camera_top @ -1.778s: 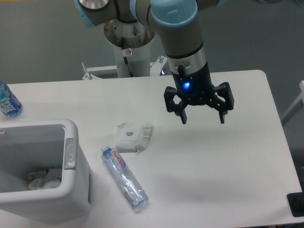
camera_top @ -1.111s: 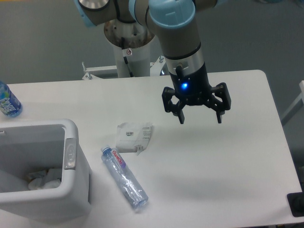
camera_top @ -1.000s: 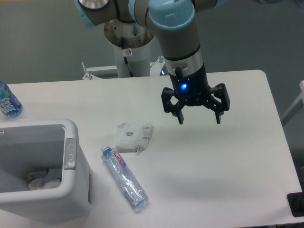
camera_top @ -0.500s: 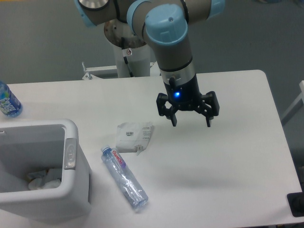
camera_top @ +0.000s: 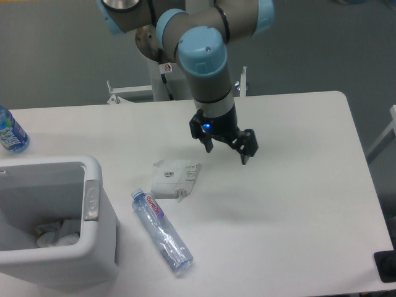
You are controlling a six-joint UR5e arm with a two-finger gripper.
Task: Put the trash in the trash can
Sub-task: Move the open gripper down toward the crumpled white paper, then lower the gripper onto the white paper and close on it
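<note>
Two pieces of trash lie on the white table. The crumpled white printed wrapper (camera_top: pixel 176 177) sits left of centre. Just below it, the crushed clear bottle (camera_top: pixel 161 231) with a white, red-lettered label lies on its side, slanting toward the front. The trash can (camera_top: pixel 93 213), a large white bin with a grey oval latch, stands at the front left with crumpled paper inside. My gripper (camera_top: pixel 226 154) hangs open and empty above the table, a short way right of the wrapper and higher than it.
A blue-labelled bottle (camera_top: pixel 10 131) stands at the table's far left edge. The robot's white base column (camera_top: pixel 170 74) rises behind the table's back edge. A dark object (camera_top: pixel 387 266) shows at the front right corner.
The gripper has moved left and lower, toward the wrapper, and has turned about its axis. It stays open. Wrapper, bottle and bin have not moved.
</note>
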